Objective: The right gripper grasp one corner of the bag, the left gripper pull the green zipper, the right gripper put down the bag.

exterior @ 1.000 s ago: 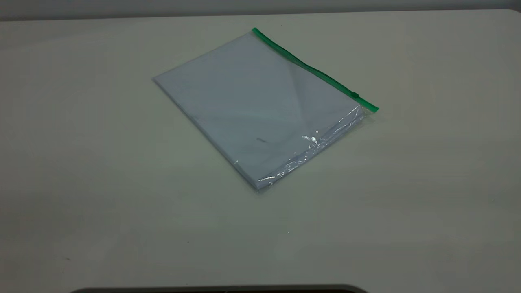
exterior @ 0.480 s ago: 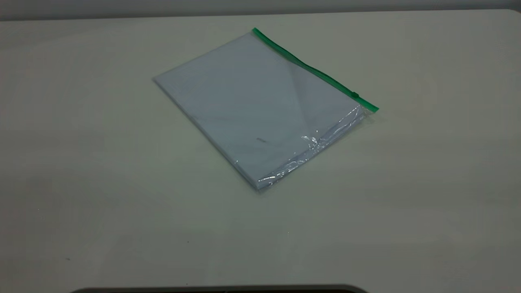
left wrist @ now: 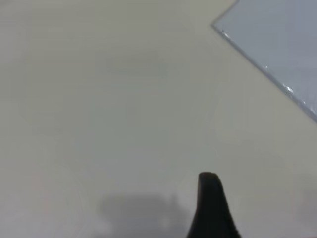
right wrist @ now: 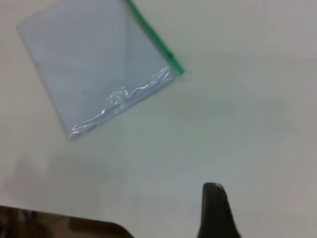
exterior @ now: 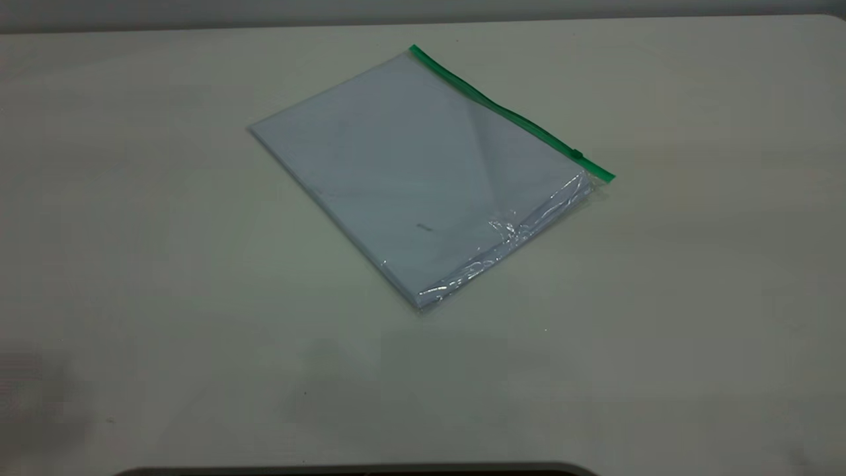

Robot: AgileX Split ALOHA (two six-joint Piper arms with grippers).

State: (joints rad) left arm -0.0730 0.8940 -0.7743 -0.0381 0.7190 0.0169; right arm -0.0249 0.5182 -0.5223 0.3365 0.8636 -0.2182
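The bag [exterior: 423, 172] lies flat on the table, a clear pouch over white paper. The green zipper [exterior: 509, 116] runs along its far right long edge, with the small dark slider [exterior: 576, 154] near the corner of the bag [exterior: 608, 177]. Neither gripper shows in the exterior view. In the right wrist view the bag [right wrist: 99, 69], zipper [right wrist: 153, 37] and corner [right wrist: 181, 72] lie well away from my right gripper [right wrist: 214, 203], which shows as one black tip over bare table. My left gripper [left wrist: 210, 198] also shows as one black tip, away from a plain bag corner [left wrist: 277, 39].
The pale table [exterior: 661, 297] surrounds the bag on all sides. A dark rounded edge [exterior: 357, 471] runs along the table's near side. A dark brown shape [right wrist: 49, 225] sits at the table's edge in the right wrist view.
The bag has not moved. Faint shadows have spread over the near part of the table in the exterior view.
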